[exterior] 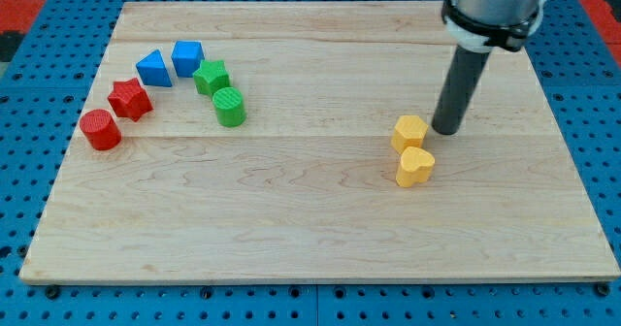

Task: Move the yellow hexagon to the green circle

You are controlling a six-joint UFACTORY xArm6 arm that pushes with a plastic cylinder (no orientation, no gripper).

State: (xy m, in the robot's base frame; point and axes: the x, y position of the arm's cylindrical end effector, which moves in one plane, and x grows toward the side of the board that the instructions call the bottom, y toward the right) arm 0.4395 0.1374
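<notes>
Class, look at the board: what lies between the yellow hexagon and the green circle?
Nothing: in the camera view, only bare wood separates the yellow hexagon from the green circle. My tip sits right of the hexagon.

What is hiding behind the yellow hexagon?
My tip stands just to the view's right of the yellow hexagon, on the wooden board. The board strip right behind the hexagon is bare.

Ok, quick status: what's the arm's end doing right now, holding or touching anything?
My tip: a bare rod with no pincer, holding nothing. It sits on the wooden board just to the view's right of the yellow hexagon block; actual contact cannot be told.
</notes>
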